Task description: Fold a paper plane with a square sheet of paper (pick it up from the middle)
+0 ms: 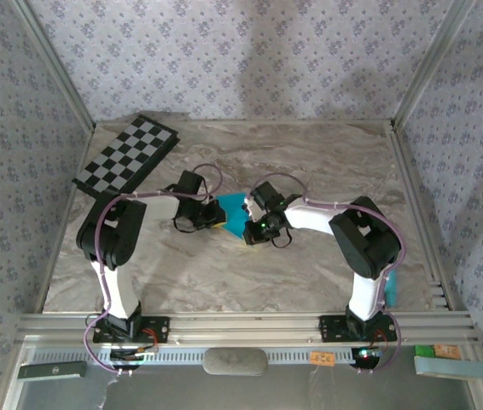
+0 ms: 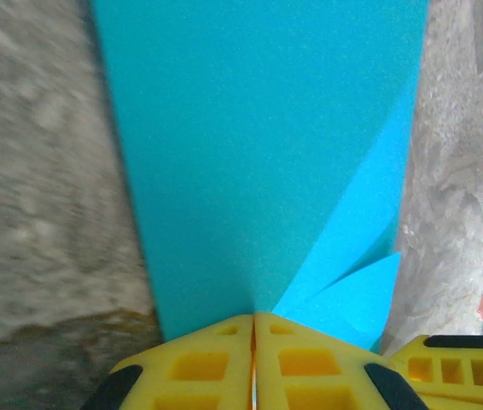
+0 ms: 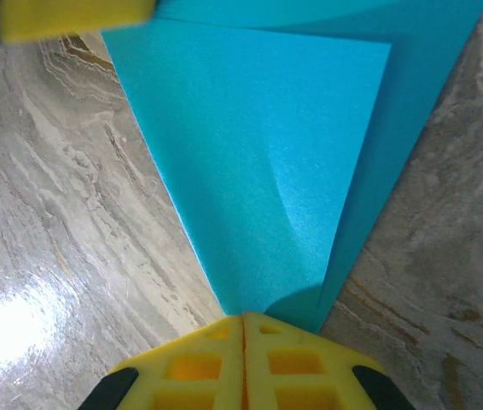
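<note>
On table (image 1: 318,162), paper (image 1: 234,213) (edges pinched), room around

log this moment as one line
left gripper shut on sheet | right gripper shut on sheet | sheet partly folded, between both grippers

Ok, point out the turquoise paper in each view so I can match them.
Top external: turquoise paper, centre of frame.
Left wrist: paper upper middle, rising from the shut left gripper.
Right wrist: paper upper centre, tapering down into the shut right gripper.
Shared landmark: the grey marbled tabletop around it.
</note>
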`<state>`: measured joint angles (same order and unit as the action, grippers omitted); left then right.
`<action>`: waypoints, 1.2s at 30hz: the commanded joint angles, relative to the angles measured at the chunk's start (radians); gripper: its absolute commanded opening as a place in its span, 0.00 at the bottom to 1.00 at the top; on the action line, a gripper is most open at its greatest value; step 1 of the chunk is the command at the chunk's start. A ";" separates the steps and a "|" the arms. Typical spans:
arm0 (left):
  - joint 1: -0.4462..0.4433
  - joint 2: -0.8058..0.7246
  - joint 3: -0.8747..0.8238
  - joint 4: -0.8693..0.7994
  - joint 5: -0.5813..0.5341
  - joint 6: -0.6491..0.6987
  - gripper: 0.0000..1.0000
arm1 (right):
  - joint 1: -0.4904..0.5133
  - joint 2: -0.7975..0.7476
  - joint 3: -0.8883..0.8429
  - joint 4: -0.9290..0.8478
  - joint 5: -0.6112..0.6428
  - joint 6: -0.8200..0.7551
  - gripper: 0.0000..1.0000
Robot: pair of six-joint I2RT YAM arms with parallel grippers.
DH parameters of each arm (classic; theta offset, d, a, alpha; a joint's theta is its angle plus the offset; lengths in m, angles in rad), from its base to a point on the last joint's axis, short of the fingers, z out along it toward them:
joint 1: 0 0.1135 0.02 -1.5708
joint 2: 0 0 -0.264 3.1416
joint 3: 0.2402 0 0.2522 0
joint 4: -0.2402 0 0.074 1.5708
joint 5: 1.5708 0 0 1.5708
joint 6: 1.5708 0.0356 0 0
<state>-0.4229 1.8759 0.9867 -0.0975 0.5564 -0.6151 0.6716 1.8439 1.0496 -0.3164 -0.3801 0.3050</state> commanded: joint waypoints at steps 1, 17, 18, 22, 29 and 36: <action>0.048 0.024 0.019 0.007 -0.066 0.056 0.09 | -0.019 0.035 -0.062 -0.185 0.097 -0.023 0.09; 0.025 -0.268 -0.111 0.062 -0.124 -0.169 0.21 | -0.031 -0.144 0.022 0.084 0.003 0.166 0.19; 0.018 -0.276 -0.122 0.067 -0.127 -0.188 0.23 | -0.033 -0.149 0.013 0.101 0.015 0.185 0.20; -0.010 -0.291 -0.158 0.103 -0.128 -0.259 0.28 | -0.034 -0.166 -0.021 0.160 0.040 0.235 0.26; -0.034 -0.268 -0.198 0.192 -0.096 -0.360 0.31 | -0.030 -0.089 0.017 0.138 0.039 0.246 0.24; -0.042 -0.220 -0.206 0.226 -0.073 -0.418 0.32 | -0.029 -0.024 0.036 0.099 0.084 0.244 0.21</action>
<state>-0.4587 1.6360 0.7841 0.0925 0.4595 -0.9939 0.6418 1.8004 1.0573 -0.1772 -0.3340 0.5358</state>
